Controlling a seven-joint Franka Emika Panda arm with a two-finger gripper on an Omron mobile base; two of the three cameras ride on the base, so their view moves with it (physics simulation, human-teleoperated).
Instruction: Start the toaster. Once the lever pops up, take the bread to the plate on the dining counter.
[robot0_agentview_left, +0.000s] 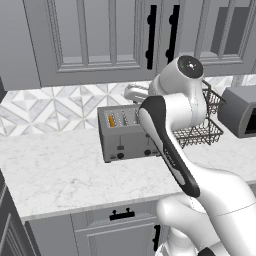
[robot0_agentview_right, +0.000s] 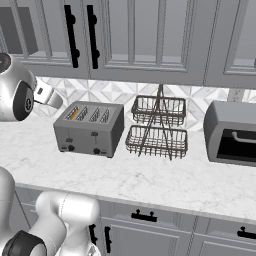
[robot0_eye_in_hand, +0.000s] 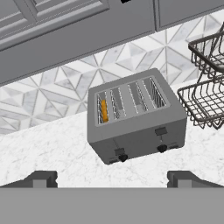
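Four slots on the toaster (robot0_agentview_left: 125, 135), left base view: it sits on the marble worktop (robot0_agentview_left: 60, 172) against the tiled backsplash, with the arm crossing in front of its right end. The bread (robot0_agentview_left: 112, 120) stands edge-up in the leftmost slot, an orange sliver sunk below the top. Wire baskets (robot0_agentview_left: 202, 132) stand just beside it on the right, an oven (robot0_agentview_left: 241, 111) further right.

Right base view: toaster (robot0_agentview_right: 90, 129) seen whole, front panel facing the camera. The lever (robot0_agentview_right: 69, 140), the left-hand black tab, sits above its knob; whether it is up or down I cannot tell at this size. Bread (robot0_agentview_right: 73, 113) in the far-left slot.

Hand view: pincer (robot0_eye_in_hand: 111, 178) spread wide, empty, hanging well back from the toaster (robot0_eye_in_hand: 135, 116) and above the worktop. Lever (robot0_eye_in_hand: 119, 151) is a small stiff tab. Judgement: press it from above with one fingertip; it gives little to pinch. Bread (robot0_eye_in_hand: 104, 110) is likely light, rigid once toasted, crumbly at the crust. Judgement: pinch the two broad faces near the top edge, lightly, and lift straight up out of the slot.
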